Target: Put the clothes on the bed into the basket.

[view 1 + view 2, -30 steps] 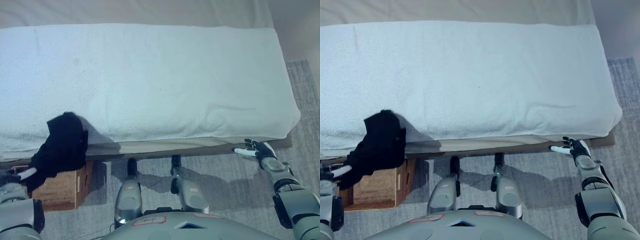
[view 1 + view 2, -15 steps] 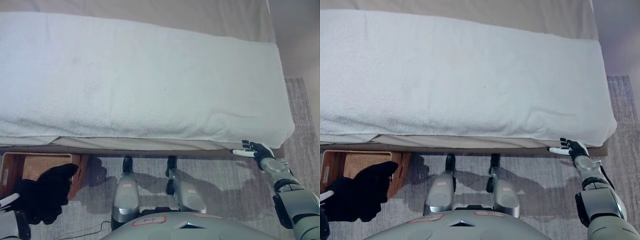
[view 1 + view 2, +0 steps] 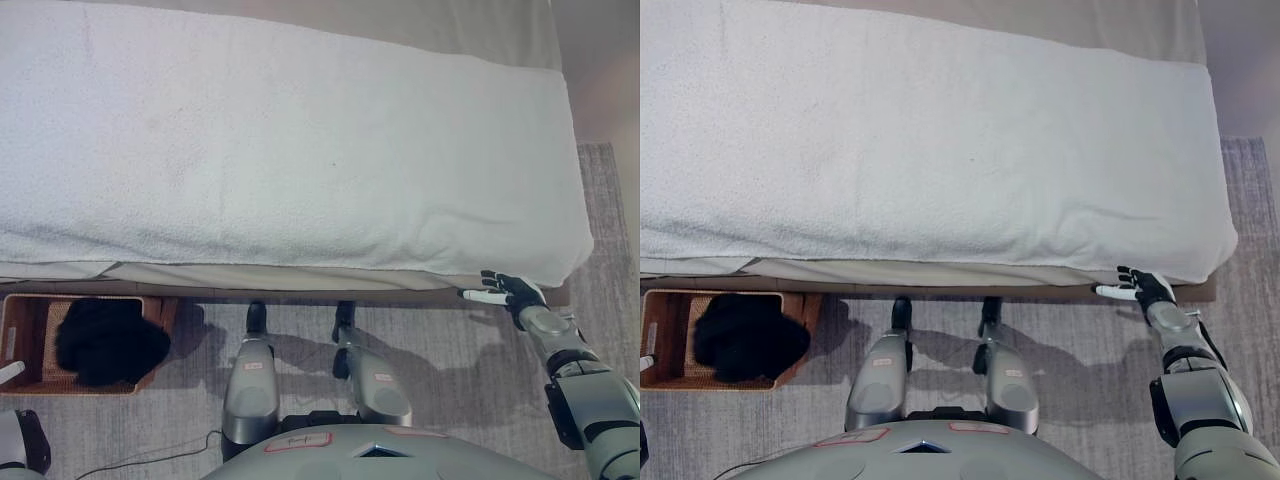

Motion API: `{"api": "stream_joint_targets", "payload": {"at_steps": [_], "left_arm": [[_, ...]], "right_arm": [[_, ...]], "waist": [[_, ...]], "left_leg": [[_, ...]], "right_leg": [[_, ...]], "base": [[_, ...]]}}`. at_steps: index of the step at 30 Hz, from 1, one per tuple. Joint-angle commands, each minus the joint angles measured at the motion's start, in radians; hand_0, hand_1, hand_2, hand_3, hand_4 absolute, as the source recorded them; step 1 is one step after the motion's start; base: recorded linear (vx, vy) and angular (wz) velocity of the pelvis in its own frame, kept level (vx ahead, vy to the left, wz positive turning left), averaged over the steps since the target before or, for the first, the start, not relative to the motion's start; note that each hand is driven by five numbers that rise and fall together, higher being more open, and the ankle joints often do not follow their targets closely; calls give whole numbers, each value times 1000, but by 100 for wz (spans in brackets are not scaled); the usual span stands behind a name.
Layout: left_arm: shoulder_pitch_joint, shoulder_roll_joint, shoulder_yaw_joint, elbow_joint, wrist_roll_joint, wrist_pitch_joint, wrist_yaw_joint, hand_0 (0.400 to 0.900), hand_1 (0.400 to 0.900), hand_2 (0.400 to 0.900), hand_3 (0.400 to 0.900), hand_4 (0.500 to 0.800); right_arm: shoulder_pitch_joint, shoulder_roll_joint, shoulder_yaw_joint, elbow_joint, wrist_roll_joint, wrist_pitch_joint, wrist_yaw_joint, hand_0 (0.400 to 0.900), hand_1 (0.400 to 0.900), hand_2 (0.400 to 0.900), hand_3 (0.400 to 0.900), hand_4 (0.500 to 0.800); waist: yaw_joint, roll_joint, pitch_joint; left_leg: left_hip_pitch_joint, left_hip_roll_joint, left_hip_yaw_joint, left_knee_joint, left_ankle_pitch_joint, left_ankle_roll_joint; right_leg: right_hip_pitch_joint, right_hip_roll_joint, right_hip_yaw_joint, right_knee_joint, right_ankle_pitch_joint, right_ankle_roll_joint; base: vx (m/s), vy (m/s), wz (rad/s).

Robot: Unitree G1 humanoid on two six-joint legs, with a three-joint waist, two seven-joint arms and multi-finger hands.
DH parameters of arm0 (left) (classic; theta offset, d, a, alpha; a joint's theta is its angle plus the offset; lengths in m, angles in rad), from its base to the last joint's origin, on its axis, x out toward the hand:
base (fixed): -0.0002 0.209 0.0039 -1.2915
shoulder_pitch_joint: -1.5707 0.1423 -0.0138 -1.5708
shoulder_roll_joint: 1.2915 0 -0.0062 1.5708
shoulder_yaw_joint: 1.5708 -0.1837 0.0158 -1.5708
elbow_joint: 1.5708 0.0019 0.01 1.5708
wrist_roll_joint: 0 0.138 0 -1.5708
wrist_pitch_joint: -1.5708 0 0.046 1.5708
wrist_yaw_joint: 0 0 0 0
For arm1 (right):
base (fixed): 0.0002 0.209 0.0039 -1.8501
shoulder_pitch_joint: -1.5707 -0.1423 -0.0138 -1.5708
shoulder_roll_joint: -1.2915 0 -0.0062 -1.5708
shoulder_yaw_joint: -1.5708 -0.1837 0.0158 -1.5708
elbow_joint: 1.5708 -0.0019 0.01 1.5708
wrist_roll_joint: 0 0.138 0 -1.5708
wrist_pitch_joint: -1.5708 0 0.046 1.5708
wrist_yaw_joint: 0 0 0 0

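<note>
A black garment (image 3: 108, 342) lies bunched inside the brown wicker basket (image 3: 20, 303), which stands on the floor at the lower left, against the front of the bed. The bed (image 3: 300, 150) has a white cover with no clothes showing on it. Of my left hand (image 3: 8, 373) only a white tip shows at the left edge, beside the basket and apart from the garment. My right hand (image 3: 508, 292) is open and empty at the bed's front right corner, fingers straight and pointing left.
A grey rug (image 3: 470, 380) covers the floor in front of the bed. The bed's front edge runs across the whole view, with the cover hanging over it.
The black garment went from the bed's front edge, held in my left hand, down into the basket and was let go. The left hand drew back to the edge. The camera shifted.
</note>
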State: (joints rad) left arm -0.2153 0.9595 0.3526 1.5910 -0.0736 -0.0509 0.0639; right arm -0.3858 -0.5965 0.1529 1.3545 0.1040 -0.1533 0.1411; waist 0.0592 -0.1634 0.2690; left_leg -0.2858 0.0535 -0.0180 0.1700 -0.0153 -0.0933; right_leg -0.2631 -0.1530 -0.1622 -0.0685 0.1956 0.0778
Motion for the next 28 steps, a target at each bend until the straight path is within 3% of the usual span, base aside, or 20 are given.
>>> {"api": "stream_joint_targets", "payload": {"at_steps": [1, 12, 16, 17, 19, 22, 27, 28], "left_arm": [[52, 108, -44, 22, -22, -30, 45, 900, 900, 900, 900, 800], [-11, 60, -76, -60, -106, -54, 58, 900, 900, 900, 900, 800], [-32, 5, -94, -231, -179, -96, 75, 900, 900, 900, 900, 800], [-32, 4, -94, -232, -178, -96, 75, 900, 900, 900, 900, 800], [-16, -68, -121, -435, -239, -144, 87, 900, 900, 900, 900, 800], [12, -161, -152, -606, -302, -170, 91, 900, 900, 900, 900, 800], [18, -289, -246, -796, -381, -212, 59, 900, 900, 900, 900, 800], [12, -310, -270, -800, -384, -212, 53, 900, 900, 900, 900, 800]], "right_arm": [[-38, -111, 16, 30, 20, -12, -22, 900, 900, 900, 900, 800], [-43, -128, 1, 51, 33, -11, -33, 900, 900, 900, 900, 800], [-19, -122, -18, 49, 48, -22, -48, 900, 900, 900, 900, 800], [-19, -122, -18, 49, 48, -21, -48, 900, 900, 900, 900, 800], [4, -113, -36, 40, 59, -32, -60, 900, 900, 900, 900, 800], [25, -105, -50, 28, 60, -38, -67, 900, 900, 900, 900, 800], [41, -93, -62, -3, 59, -47, -88, 900, 900, 900, 900, 800], [42, -91, -59, -6, 54, -47, -92, 900, 900, 900, 900, 800]], "waist": [[28, 2, -37], [16, 5, -35], [16, 5, -30], [16, 5, -30], [14, 2, -25], [13, 5, -27], [2, 8, -37], [-2, 8, -41]], "left_leg": [[-2, -12, -14, 46, -58, 32], [-27, -9, -13, 52, -54, 30], [-36, -12, -19, 46, -48, 27], [-36, -12, -19, 46, -48, 27], [-38, -14, -23, 45, -45, 26], [-31, -15, -25, 37, -43, 26], [-10, -15, -25, 14, -36, 26], [-6, -14, -24, 11, -36, 26]], "right_leg": [[13, -54, 35, 90, -2, 94], [-9, -53, 42, 89, 7, 92], [-13, -55, 36, 88, 6, 92], [-13, -55, 36, 88, 6, 92], [-13, -59, 32, 88, 4, 91], [-9, -59, 29, 86, 1, 89], [5, -61, 28, 80, -3, 89], [8, -61, 27, 78, -3, 89]], "base": [[-13, 17, -4], [-8, 2, -1], [-8, -15, 4], [1, -18, 7], [4, -20, 6], [13, -15, 2], [13, -8, 1], [0, 0, 0]]}}
